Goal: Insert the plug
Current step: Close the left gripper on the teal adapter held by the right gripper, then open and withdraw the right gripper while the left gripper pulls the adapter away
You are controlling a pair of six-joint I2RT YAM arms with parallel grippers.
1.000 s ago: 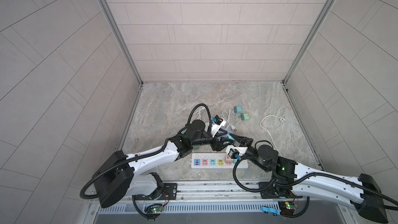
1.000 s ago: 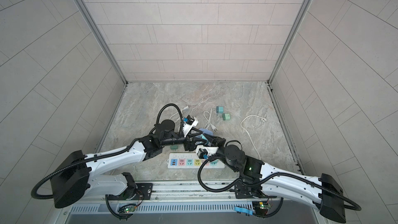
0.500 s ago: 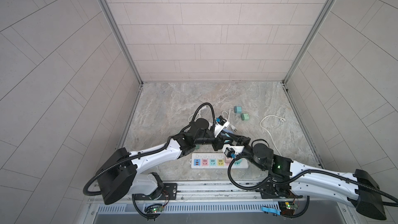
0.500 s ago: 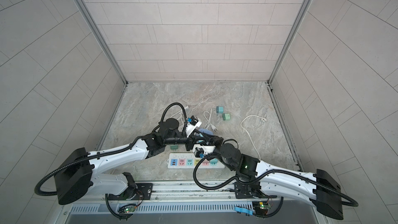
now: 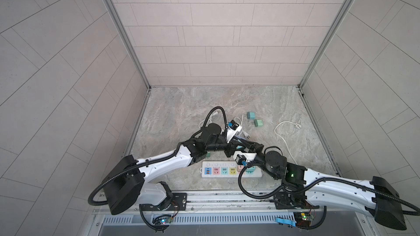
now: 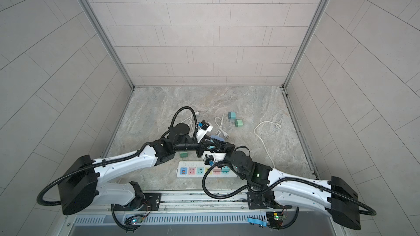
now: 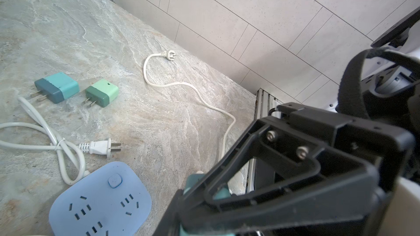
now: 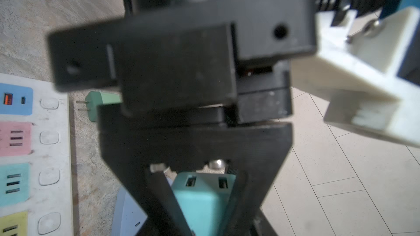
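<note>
A teal plug (image 8: 200, 197) hangs in mid-air where my two grippers meet, showing as a sliver in a top view (image 6: 211, 147). My right gripper (image 8: 201, 223) is shut on it. My left gripper (image 7: 188, 228) is also shut on it, crosswise to the right one, whose black finger (image 7: 284, 162) covers most of the plug. Just below lies a round pale-blue socket block (image 7: 100, 203). The white power strip (image 5: 208, 174) with coloured sockets lies nearer the front, its right end under my right arm.
On the stone floor lie a teal adapter (image 5: 251, 115), a green adapter (image 5: 258, 123), another green adapter (image 5: 208, 155) beside the strip, a looped white cable with a two-pin plug (image 7: 100, 147), and a long white cord (image 5: 284, 132) toward the right wall.
My left gripper has reached right to the right gripper and closed its jaws on the teal plug. The right arm has shifted left a little, still holding the plug.
</note>
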